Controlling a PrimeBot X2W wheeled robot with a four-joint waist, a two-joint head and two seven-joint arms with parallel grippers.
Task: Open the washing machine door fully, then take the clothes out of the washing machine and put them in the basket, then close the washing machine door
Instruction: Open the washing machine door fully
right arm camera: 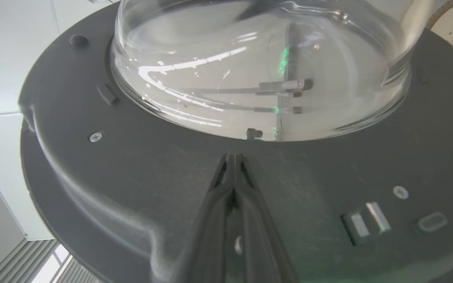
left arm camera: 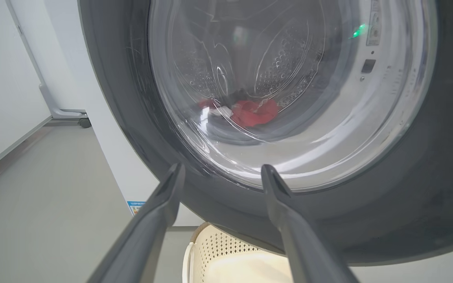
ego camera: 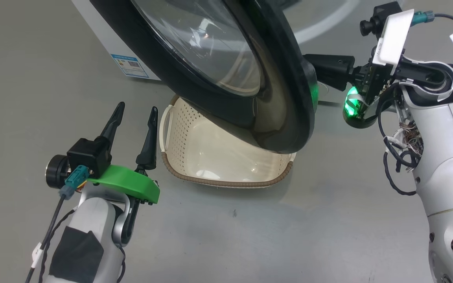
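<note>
1. Washing machine door [ego camera: 289,98]: The door stands partly open, swung out from the washing machine [ego camera: 112,41]. In the head view its wide black rim and bulging glass bowl hang over the far and right part of the basket [ego camera: 179,133].

2. Right hand [right arm camera: 233,156]: The two dark fingers are pressed together with nothing between them. In the right wrist view their tips lie at the inner face of the door's black rim, just below the edge of the glass bowl. Whether they actually touch the rim cannot be told. A green light [ego camera: 352,103] glows on the right wrist, just beside the door's edge.

3. Left hand [ego camera: 138,107]: The fingers are spread wide and hold nothing. The hand hovers above the floor [ego camera: 250,236], just beside the basket's left white handle [ego camera: 165,127]. In the left wrist view the fingers point at the lower outer rim of the door.

4. Clothes [left arm camera: 254,112]: The red fabric with white patches lies at the bottom of the drum, seen through the door glass in the left wrist view.

5. Basket: It stands upright on the floor in front of the machine, below the door, with its cream bottom bare. A blue label [ego camera: 129,65] sits low on the machine's white panel, near the basket.
</note>
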